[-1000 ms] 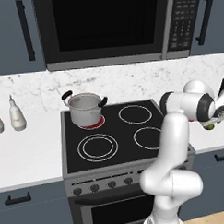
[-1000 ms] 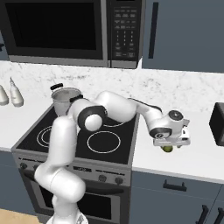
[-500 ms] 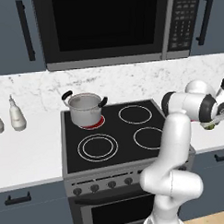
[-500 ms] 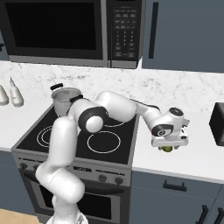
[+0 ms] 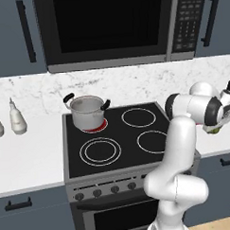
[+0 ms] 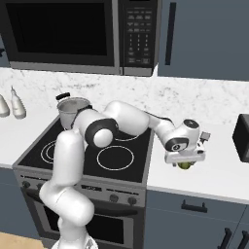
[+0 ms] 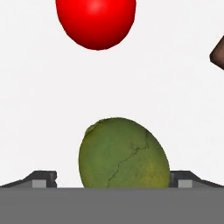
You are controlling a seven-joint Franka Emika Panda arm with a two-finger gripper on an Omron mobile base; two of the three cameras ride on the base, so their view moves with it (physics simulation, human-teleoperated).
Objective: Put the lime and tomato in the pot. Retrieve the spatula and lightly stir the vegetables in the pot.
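Gripper [image 7: 112, 179]: spread wide, its jaws on either side of the lime [image 7: 124, 154], not pinching.
Lime: on the counter [image 6: 219, 172] right of the stove.
Tomato [image 7: 96, 19]: just beyond the lime.
Risk: the round lime may roll if one finger touches first.

Above the jaws, the tomato [image 7: 96, 21] is cut off by the top edge; the brown spatula [image 7: 218, 54] tip is cropped at right; the lime [image 7: 124, 154] base is hidden low between them.

A dull green, cracked-skinned lime [image 7: 124, 154] sits on the white bench between the 2 jaws. A glossy red tomato [image 7: 96, 21] lies beyond it, well apart. The steel pot [image 5: 87, 111] stands far off.
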